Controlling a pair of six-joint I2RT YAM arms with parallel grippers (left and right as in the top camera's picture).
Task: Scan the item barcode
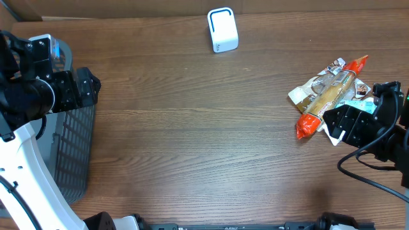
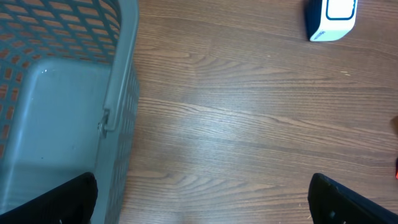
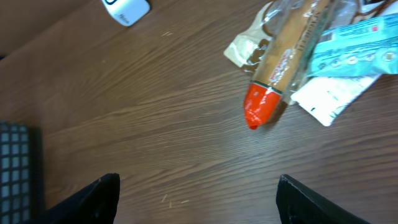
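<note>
Overhead, table: I see a brown wood table (image 1: 192, 140) from above.
Overhead, scanner: a small white scanner (image 1: 222, 30) with a blue rim stands at the far edge, near the middle.
Overhead, basket: a grey mesh basket (image 1: 73, 150) sits at the left edge.
Overhead, left gripper: the left gripper (image 1: 83, 89) hangs over the basket's rim, well apart from the goods.
Overhead, goods: a long packet (image 1: 329, 96) with orange-red ends lies slantwise at the right side. It rests on a brown packet (image 1: 313, 86) and lies against a blue packet (image 1: 358, 102). The pile is well apart from the scanner.
Overhead, right gripper: the right gripper (image 1: 345, 124) sits at the pile's near edge. From here I cannot tell whether it touches.

Left wrist, fingers: both fingers (image 2: 62, 199) show in the bottom corners, spread wide, with bare wood between them and nothing held.
Left wrist, surroundings: the basket wall is on the left and the scanner is in the top right corner.

Right wrist, fingers: both fingers (image 3: 87, 202) stand wide apart with only table between them, and nothing is held.
Right wrist, goods: the long packet lies ahead and to the right of the gap, its red end nearest, clear of both fingers. The blue packet lies beside it, and a white packet (image 3: 326, 96) sticks out beneath.
Right wrist, scanner: one corner shows at the top edge, to the left.
</note>
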